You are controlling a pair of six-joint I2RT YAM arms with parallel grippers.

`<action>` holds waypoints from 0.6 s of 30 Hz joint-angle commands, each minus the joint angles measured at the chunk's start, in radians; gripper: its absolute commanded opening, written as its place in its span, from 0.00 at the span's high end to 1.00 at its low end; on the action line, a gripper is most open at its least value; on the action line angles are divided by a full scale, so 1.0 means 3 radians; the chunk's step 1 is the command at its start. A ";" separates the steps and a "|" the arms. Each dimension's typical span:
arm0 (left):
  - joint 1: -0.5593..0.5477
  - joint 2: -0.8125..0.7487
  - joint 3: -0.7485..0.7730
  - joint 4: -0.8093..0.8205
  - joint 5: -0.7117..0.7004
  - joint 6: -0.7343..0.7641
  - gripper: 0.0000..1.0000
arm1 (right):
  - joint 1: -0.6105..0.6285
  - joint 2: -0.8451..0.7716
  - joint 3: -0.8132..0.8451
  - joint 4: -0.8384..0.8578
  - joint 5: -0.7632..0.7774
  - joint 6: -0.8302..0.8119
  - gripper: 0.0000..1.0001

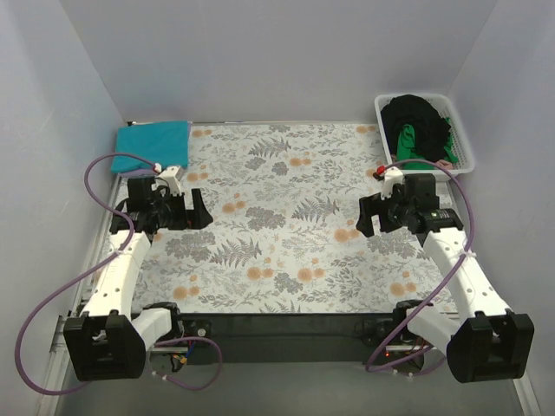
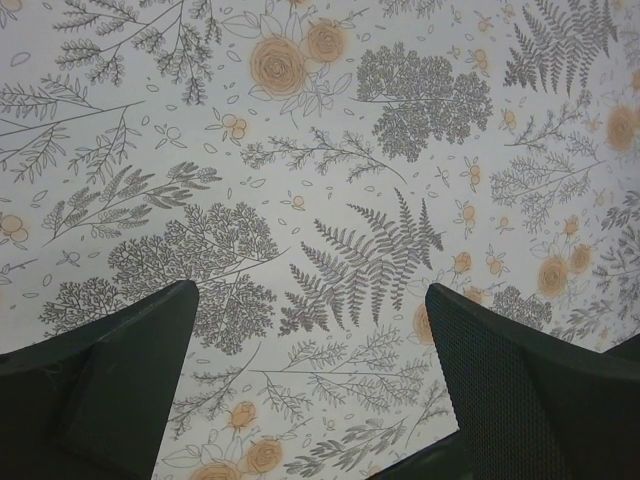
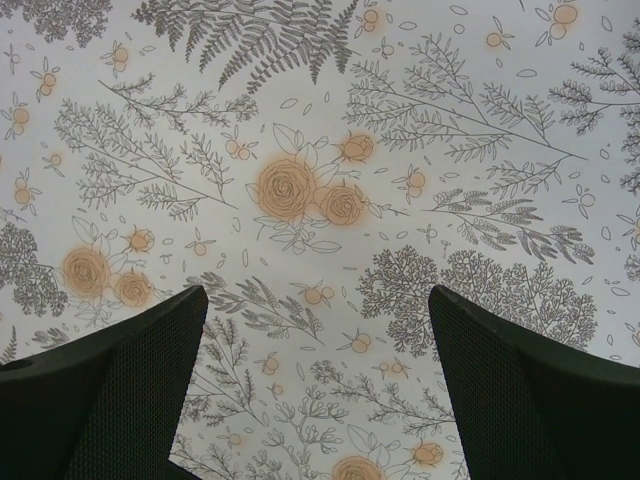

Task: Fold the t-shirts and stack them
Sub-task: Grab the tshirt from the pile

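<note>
Left gripper (image 2: 310, 295): fingers spread wide, nothing between them, held above the fern-print table cover (image 1: 277, 173) on the left side. Right gripper (image 3: 318, 295): also spread and empty, on the right side. 1 teal t-shirt (image 1: 153, 137) lies folded flat at the far left corner. 1 black t-shirt (image 1: 416, 111) and 1 green t-shirt (image 1: 408, 139) sit bunched in the white basket (image 1: 462, 130) at the far right corner.

Plain pale grey walls (image 1: 286, 61) close in the counter (image 1: 277, 299) on three sides: outward of the left claw (image 1: 199, 208), outward of the right claw (image 1: 366, 217), and ahead of both. An evenly lit fern-and-rose print cover (image 1: 277, 173) spreads beneath them.
</note>
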 commanded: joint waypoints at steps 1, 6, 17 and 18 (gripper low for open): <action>-0.0001 0.0138 0.0203 -0.0168 0.0145 0.0070 0.02 | -0.0013 0.0253 0.0389 0.0038 0.0042 -0.0056 0.02; -0.0001 0.0327 0.0524 -0.0343 0.0493 0.0106 0.02 | -0.0013 0.0836 0.1252 -0.0079 0.0389 -0.0347 0.02; -0.0001 0.0716 0.0934 -0.0614 0.0636 0.0218 0.02 | -0.0191 0.2748 0.3864 -0.0151 0.1474 -0.0552 0.02; -0.0001 0.0731 0.0944 -0.0634 0.0677 0.0234 0.02 | -0.0237 0.2861 0.3993 -0.0156 0.1520 -0.0542 0.02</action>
